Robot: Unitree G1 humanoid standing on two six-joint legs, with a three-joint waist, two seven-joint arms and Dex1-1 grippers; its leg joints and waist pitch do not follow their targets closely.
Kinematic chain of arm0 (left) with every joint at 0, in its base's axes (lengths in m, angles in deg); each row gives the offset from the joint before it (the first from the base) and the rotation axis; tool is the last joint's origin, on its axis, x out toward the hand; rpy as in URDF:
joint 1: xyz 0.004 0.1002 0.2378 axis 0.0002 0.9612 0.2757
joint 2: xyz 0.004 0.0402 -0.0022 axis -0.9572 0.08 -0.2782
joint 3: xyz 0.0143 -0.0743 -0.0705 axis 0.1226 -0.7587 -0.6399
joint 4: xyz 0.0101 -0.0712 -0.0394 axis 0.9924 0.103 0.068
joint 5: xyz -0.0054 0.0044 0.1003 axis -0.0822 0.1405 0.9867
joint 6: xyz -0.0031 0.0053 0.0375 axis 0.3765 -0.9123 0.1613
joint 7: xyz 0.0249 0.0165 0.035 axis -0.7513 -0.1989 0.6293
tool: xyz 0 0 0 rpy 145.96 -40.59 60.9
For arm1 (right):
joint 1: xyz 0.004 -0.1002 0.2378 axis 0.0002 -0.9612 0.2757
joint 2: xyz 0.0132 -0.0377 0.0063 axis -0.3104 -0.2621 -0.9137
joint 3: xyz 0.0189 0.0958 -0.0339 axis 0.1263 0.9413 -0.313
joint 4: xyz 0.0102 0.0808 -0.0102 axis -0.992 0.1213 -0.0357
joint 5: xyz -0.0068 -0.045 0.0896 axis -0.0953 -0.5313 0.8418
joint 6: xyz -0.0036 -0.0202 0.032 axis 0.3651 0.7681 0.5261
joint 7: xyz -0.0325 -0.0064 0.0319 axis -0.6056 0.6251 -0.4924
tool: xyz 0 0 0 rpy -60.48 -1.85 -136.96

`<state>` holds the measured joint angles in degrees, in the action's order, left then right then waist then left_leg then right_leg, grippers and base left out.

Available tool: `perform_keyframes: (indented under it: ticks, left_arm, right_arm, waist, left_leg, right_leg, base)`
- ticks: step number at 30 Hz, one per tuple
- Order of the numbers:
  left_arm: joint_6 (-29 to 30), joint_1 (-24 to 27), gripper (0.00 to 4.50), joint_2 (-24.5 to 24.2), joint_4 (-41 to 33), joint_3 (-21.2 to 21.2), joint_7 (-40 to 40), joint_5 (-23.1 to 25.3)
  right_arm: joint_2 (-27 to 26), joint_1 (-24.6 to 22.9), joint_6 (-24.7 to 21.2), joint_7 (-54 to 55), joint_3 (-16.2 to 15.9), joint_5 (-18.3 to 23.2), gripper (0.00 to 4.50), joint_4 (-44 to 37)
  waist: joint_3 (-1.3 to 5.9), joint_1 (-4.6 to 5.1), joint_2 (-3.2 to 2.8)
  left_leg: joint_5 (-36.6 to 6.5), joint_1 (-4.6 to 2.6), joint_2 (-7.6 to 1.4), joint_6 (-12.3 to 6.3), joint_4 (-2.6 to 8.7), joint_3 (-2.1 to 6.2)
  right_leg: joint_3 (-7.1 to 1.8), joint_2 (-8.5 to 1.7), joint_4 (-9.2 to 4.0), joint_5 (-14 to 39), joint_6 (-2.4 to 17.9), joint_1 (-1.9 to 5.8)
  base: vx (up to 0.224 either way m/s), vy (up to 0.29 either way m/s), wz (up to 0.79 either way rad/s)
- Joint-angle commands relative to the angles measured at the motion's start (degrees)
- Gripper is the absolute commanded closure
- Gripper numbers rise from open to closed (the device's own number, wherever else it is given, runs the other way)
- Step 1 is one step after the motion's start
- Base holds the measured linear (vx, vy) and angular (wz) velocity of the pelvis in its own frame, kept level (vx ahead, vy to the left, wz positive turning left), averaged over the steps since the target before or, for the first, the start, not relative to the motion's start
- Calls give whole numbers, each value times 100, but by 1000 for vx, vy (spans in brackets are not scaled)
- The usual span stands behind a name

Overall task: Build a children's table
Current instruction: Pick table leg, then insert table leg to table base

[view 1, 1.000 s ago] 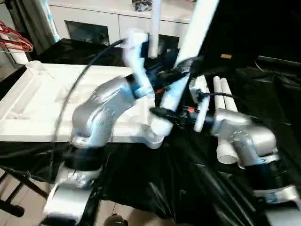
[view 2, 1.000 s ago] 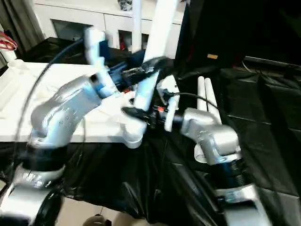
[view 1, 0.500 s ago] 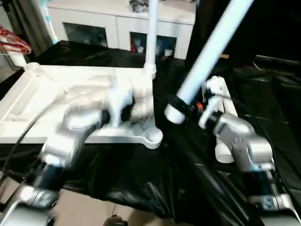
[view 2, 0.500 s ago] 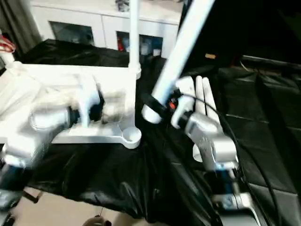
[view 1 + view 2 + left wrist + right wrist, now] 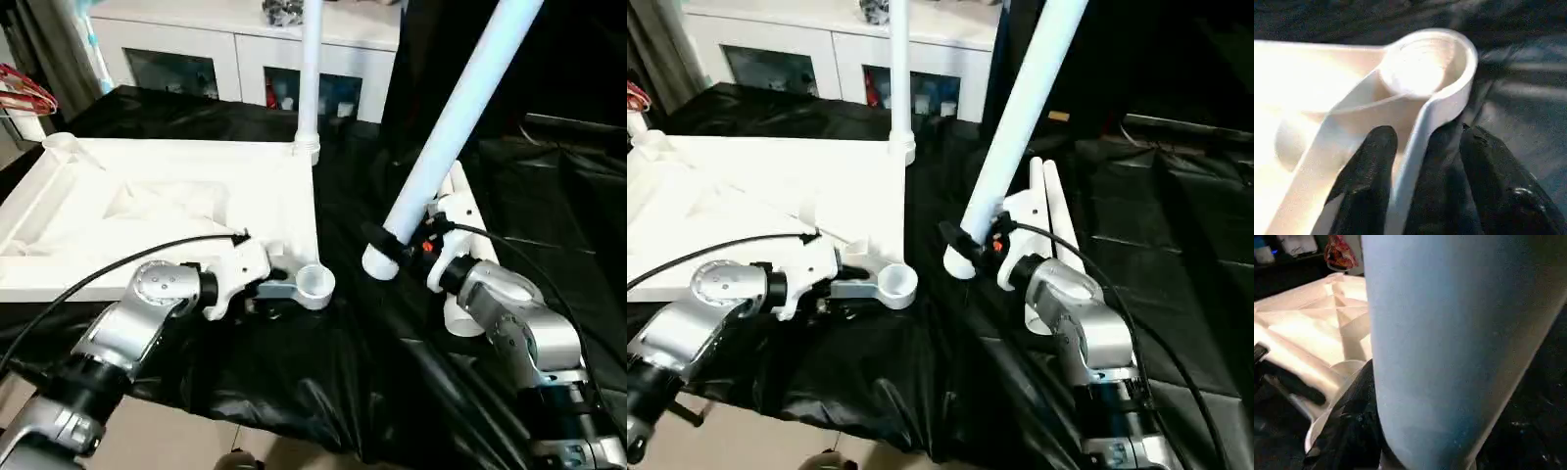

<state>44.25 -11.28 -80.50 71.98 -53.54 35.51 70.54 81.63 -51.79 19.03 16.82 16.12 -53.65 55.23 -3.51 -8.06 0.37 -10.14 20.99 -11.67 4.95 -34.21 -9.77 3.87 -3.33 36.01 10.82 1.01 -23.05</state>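
Note:
The white tabletop [image 5: 176,186] lies ribbed side up on the black-covered bench. One white leg [image 5: 311,69] stands upright in its far right corner socket. The near right socket [image 5: 316,282] is empty. My left gripper [image 5: 269,294] sits low at that corner, its black fingers [image 5: 1369,181] astride the tabletop's rim beside the socket, the outer one a little off the rim. My right gripper [image 5: 384,245] is shut on the thick end of a second leg [image 5: 451,117], which slants up and to the right, its end just right of the empty socket.
Two more white legs [image 5: 1055,201] lie side by side on the black cloth [image 5: 343,372] behind my right arm. A white cabinet with glass doors [image 5: 196,49] stands at the back. Red hangers [image 5: 24,88] hang at far left. The cloth drops off at the front edge.
My left arm has let go of the slanted leg and dropped to the tabletop's near right corner. My right gripper has carried the leg's end a little right, off the socket.

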Motion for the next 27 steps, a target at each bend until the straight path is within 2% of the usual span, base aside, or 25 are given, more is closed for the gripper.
perform_keyframes:
  ticks: [1,4,5,6,8,9,11,15,16,17,18,19,20,21,22,23,25,27]
  left_arm:
    - [-155,-150,240,-61,160,71,152,76]
    - [-428,-382,249,-85,597,59,361,157]
    - [-480,-426,257,-82,688,52,376,178]
    - [-581,-540,280,-94,890,74,480,232]
    - [-668,-631,286,-99,1054,89,550,279]
    - [-711,-699,294,-109,1161,100,611,302]
    - [-760,-786,322,-117,1301,110,708,323]
    - [-942,-1042,344,-115,1776,136,897,434]
    - [-970,-1102,344,-120,1890,169,971,482]
    - [-1001,-1150,370,-127,1984,201,1032,526]
    - [-1030,-1179,374,-120,2046,211,1064,548]
    - [-1094,-1231,375,-99,2169,216,1111,584]
    - [-1126,-1272,382,-73,2263,209,1135,595]
    - [-1144,-1300,382,-55,2325,204,1151,602]
    - [-1144,-1358,410,-8,2427,183,1208,580]
    - [-1143,-1368,416,1,2444,181,1222,576]
    - [-1172,-1430,421,65,2583,154,1314,553]
    - [-1199,-1456,439,110,2665,122,1394,520]
  right_arm:
    - [89,-53,-53,-74,-31,-25,260,-197]
    - [112,-66,-129,-93,-74,-21,260,-269]
    - [115,-66,-143,-97,-82,-18,260,-284]
    - [144,-81,-167,-131,-100,-7,260,-333]
    - [160,-89,-170,-151,-113,-10,260,-346]
    - [168,-90,-169,-162,-121,-15,260,-345]
    - [175,-87,-171,-173,-128,-19,260,-346]
    - [193,-99,-212,-168,-165,-17,260,-419]
    - [203,-112,-220,-173,-171,-19,260,-437]
    - [209,-122,-227,-176,-175,-20,260,-452]
    - [212,-128,-232,-184,-172,-23,260,-458]
    - [216,-136,-239,-195,-169,-28,260,-469]
    - [224,-149,-251,-200,-166,-26,260,-495]
    - [230,-157,-258,-203,-164,-25,260,-513]
    - [247,-174,-272,-202,-151,-19,260,-547]
    - [251,-178,-275,-202,-148,-17,260,-554]
    - [278,-195,-285,-204,-129,-6,260,-579]
    - [293,-213,-287,-204,-130,-5,260,-600]
  waist:
    - [415,18,-91]
    - [424,10,-96]
    - [420,11,-88]
    - [420,11,-105]
    - [428,10,-94]
    - [431,1,-159]
    - [438,9,-127]
    - [433,10,-175]
    - [434,13,-179]
    - [432,6,-174]
    - [424,5,-172]
    - [428,5,-188]
    - [433,-4,-240]
    - [428,1,-209]
    - [436,1,-232]
    - [433,4,-219]
    - [437,-1,-261]
    - [445,3,-258]
  left_leg:
    - [-1345,-86,-145,259,435,66]
    - [-1277,-87,-135,236,424,59]
    - [-1290,-85,-127,225,423,56]
    - [-1304,-83,-129,235,428,64]
    - [-1282,-78,-143,249,431,73]
    - [-1302,-88,-142,260,425,77]
    - [-1261,-79,-142,268,420,73]
    - [-1305,-80,-132,267,409,64]
    - [-1322,-84,-119,258,408,62]
    - [-1331,-85,-136,273,416,75]
    - [-1351,-87,-134,266,417,71]
    - [-1388,-88,-135,264,418,72]
    - [-1384,-86,-137,273,410,79]
    - [-1396,-82,-127,265,411,73]
    - [-1383,-84,-133,276,407,75]
    - [-1361,-74,-130,267,406,75]
    - [-1347,-74,-136,255,404,81]
    - [-1273,-61,-134,240,395,78]
  right_leg:
    - [-305,-465,-465,1368,732,274]
    - [-308,-466,-458,1240,800,272]
    - [-306,-459,-471,1263,783,273]
    - [-304,-464,-471,1300,770,279]
    - [-304,-475,-449,1226,797,286]
    - [-303,-473,-448,1205,813,273]
    - [-303,-475,-431,1010,875,290]
    - [-304,-474,-439,1000,943,290]
    - [-303,-464,-464,1069,896,297]
    - [-306,-482,-448,1095,905,303]
    - [-303,-475,-459,1153,893,294]
    - [-306,-482,-471,1227,889,294]
    - [-310,-493,-462,1240,898,294]
    - [-305,-482,-481,1306,873,304]
    - [-308,-487,-475,1279,882,302]
    - [-307,-486,-473,1255,892,309]
    - [-306,-491,-467,1235,921,304]
    - [-302,-484,-450,1096,976,317]
  base:
    - [0,0,0]
    - [0,0,0]
    - [0,0,0]
    - [0,0,0]
    - [0,0,0]
    - [0,0,0]
    - [0,0,0]
    - [0,0,0]
    - [0,0,0]
    - [0,0,0]
    - [0,0,0]
    - [0,0,0]
    - [0,0,0]
    - [0,0,0]
    - [0,0,0]
    - [0,0,0]
    - [0,0,0]
    - [0,0,0]
